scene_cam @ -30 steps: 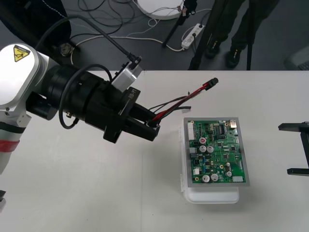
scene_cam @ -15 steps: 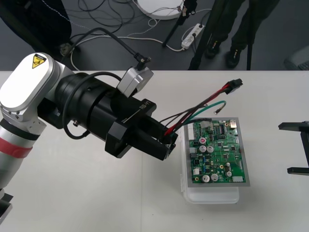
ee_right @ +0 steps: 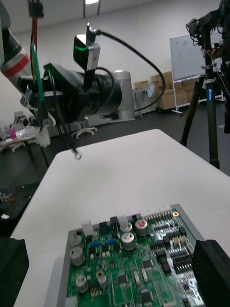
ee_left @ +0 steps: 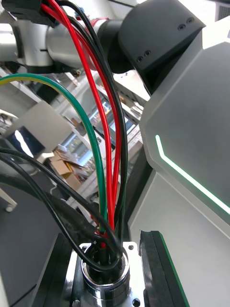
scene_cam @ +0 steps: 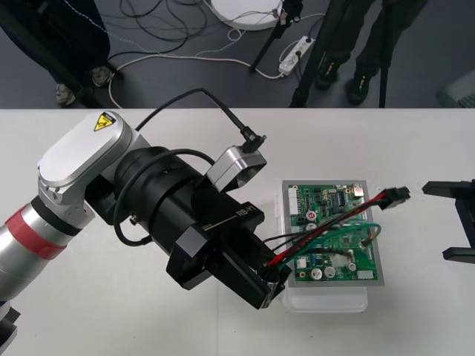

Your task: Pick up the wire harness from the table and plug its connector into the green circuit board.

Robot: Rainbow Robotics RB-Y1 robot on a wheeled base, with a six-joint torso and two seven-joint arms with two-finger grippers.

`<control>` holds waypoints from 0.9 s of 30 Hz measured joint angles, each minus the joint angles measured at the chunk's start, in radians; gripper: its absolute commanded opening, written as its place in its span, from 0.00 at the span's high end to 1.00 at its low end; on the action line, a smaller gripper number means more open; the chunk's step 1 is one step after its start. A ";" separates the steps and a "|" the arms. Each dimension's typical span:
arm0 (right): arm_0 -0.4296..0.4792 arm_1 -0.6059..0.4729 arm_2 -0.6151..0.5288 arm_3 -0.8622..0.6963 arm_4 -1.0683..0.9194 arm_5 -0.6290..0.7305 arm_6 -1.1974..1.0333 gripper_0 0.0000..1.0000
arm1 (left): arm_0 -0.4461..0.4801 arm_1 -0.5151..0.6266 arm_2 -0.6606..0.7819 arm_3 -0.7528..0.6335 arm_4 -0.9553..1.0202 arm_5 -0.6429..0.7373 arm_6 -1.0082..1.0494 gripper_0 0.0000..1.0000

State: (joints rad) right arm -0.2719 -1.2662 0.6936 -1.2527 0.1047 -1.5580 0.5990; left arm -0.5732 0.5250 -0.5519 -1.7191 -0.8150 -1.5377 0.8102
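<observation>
The green circuit board (scene_cam: 334, 233) lies on its white base (scene_cam: 326, 300) right of the table's centre. My left gripper (scene_cam: 271, 280) is at the board's near left corner, shut on the harness's round metal socket (ee_left: 103, 273), which sits between its fingers (ee_left: 158, 268). Red, black and green wires (scene_cam: 326, 231) arch from there over the board. The black plug (scene_cam: 397, 195) hangs in the air past the board's right edge, not in the board. My right gripper (scene_cam: 460, 222) waits open at the right table edge, and its fingers (ee_right: 213, 273) are well right of the board (ee_right: 129, 268).
The bulky left arm (scene_cam: 141, 200) covers the table left of the board. Beyond the far table edge, cables, a power strip (scene_cam: 295, 53) and tripod legs (scene_cam: 319, 52) stand on the dark floor.
The left arm has swung right and toward the front with the harness. The wires now cross over the board, and the plug has moved from above the far edge to beyond the board's right side.
</observation>
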 measured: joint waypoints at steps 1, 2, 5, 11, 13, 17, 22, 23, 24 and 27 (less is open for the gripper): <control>0.000 -0.002 0.000 -0.012 -0.005 0.000 -0.019 0.00 | -0.001 0.003 -0.005 0.000 0.003 0.001 0.000 1.00; 0.000 -0.003 0.000 -0.024 -0.007 0.000 -0.038 0.00 | -0.001 0.006 -0.007 0.000 0.004 0.001 0.000 1.00; -0.002 -0.005 -0.002 -0.056 -0.009 0.000 -0.094 0.00 | -0.002 0.011 -0.008 0.000 0.005 0.004 0.000 1.00; -0.002 -0.005 -0.029 -0.113 -0.009 0.000 -0.222 0.00 | -0.002 0.015 -0.008 0.000 0.005 0.038 0.000 1.00; -0.002 -0.005 -0.039 -0.134 -0.009 0.000 -0.258 0.00 | -0.002 0.016 -0.008 0.000 0.005 0.055 0.000 1.00; -0.002 0.003 -0.070 -0.179 -0.009 0.000 -0.309 0.00 | -0.002 0.019 -0.008 0.000 0.005 0.088 0.000 1.00; -0.003 0.030 -0.137 -0.224 -0.009 0.000 -0.404 0.00 | -0.002 0.021 -0.008 0.000 0.005 0.113 0.000 1.00; -0.003 0.035 -0.153 -0.233 -0.009 0.000 -0.419 0.00 | -0.002 0.021 -0.008 0.000 0.005 0.115 0.000 1.00; -0.005 0.039 -0.167 -0.241 -0.009 0.000 -0.434 0.00 | -0.002 0.021 -0.008 0.000 0.005 0.118 0.000 1.00; -0.023 0.049 -0.194 -0.251 -0.009 0.000 -0.474 0.00 | -0.002 0.023 -0.008 0.000 0.005 0.123 0.000 1.00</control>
State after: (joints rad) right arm -0.2949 -1.2175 0.4991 -1.5040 0.0959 -1.5581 0.1252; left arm -0.5751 0.5477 -0.5597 -1.7191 -0.8098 -1.4151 0.8103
